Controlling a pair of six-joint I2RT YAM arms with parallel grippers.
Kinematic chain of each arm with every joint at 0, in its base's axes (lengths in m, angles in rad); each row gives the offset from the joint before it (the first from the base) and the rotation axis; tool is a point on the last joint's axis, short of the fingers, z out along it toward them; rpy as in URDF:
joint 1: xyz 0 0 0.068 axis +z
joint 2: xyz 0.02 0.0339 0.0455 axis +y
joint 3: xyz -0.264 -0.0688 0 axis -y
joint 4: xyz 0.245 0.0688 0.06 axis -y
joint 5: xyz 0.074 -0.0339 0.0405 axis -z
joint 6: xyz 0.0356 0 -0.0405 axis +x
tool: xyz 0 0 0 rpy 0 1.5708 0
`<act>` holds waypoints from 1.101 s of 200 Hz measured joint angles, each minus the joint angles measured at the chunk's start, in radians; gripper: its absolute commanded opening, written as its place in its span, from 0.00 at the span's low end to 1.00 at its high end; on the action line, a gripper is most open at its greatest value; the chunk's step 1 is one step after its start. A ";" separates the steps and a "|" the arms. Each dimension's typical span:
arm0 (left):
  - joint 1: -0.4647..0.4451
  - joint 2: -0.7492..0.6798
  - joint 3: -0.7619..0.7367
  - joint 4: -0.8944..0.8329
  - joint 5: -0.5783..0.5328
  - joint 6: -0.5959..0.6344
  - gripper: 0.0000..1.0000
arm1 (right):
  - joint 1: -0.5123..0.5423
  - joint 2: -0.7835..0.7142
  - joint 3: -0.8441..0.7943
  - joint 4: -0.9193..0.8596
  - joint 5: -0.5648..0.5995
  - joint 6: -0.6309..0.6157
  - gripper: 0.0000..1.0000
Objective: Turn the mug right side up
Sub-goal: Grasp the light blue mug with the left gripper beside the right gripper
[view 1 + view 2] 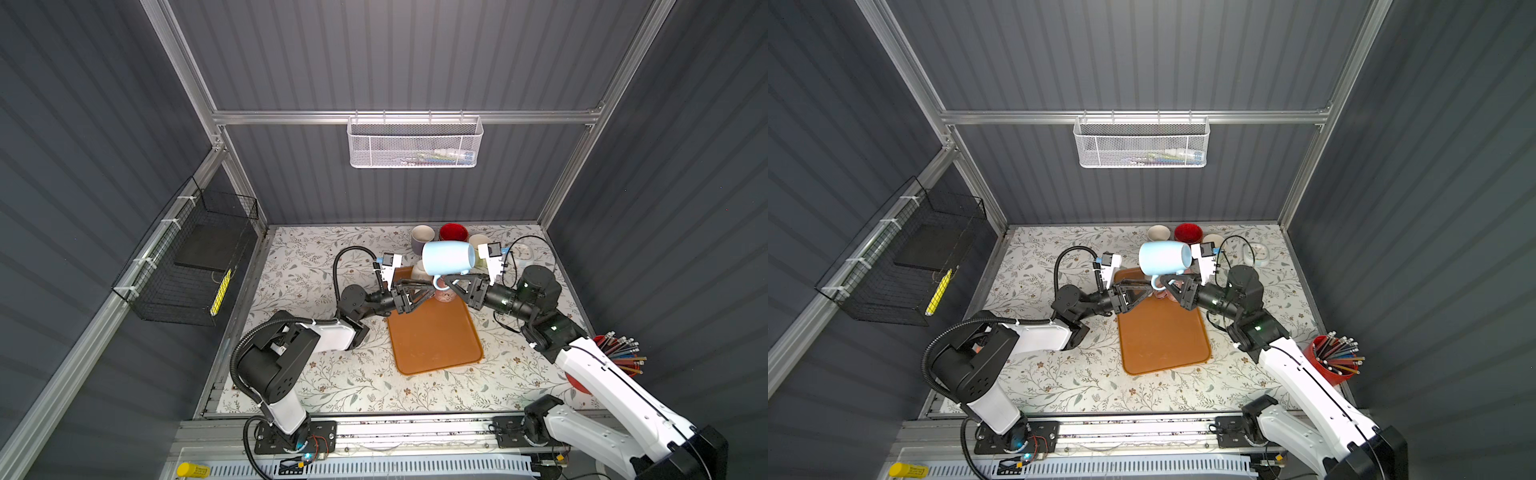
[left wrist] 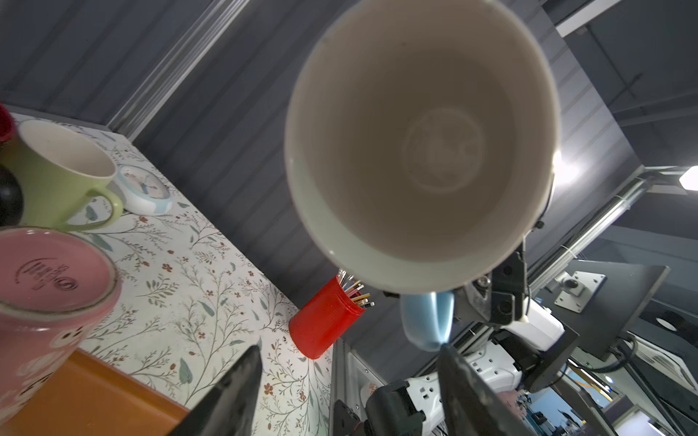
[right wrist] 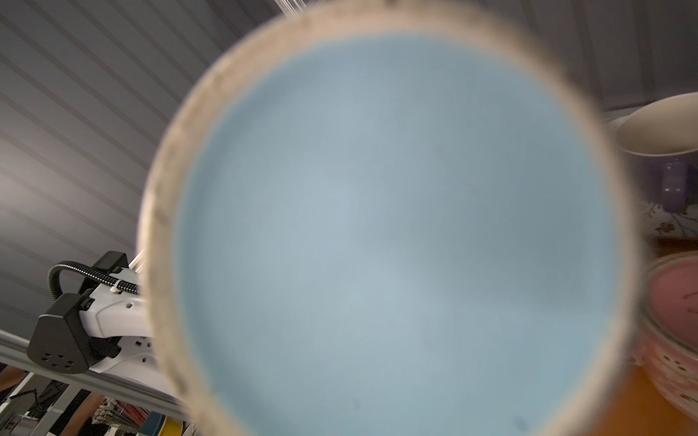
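Blue mug (image 1: 448, 257) noted lying on its side in mid-air above the far end of the orange tray (image 1: 434, 336), mouth toward my left tool (image 1: 428, 287), which is released, while my right tool (image 1: 449, 286) grasps the handle (image 1: 439, 284).

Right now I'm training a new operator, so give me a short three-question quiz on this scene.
1. Multiple choice: what holds the blue mug by its handle? A) left gripper B) right gripper C) nothing
2. True or false: the blue mug stands upright on the tray.
3. Fill in: the pink mug on the tray stands with its base ____.

Key
1. B. The right gripper is shut on the handle. The left gripper is open beside it.
2. False. It is held in the air on its side.
3. up
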 measured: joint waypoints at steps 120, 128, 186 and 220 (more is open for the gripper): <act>0.002 0.045 0.100 0.046 0.051 -0.068 0.38 | 0.000 0.061 -0.010 0.104 -0.072 0.011 0.00; 0.002 0.047 0.101 0.047 0.053 -0.069 0.35 | -0.001 0.062 -0.013 0.111 -0.074 0.010 0.00; 0.005 0.047 0.105 0.069 0.060 -0.095 0.00 | -0.018 0.073 -0.042 0.172 -0.063 0.002 0.00; 0.005 0.047 0.111 0.064 0.063 -0.097 0.00 | -0.018 0.072 -0.055 0.196 -0.062 0.006 0.06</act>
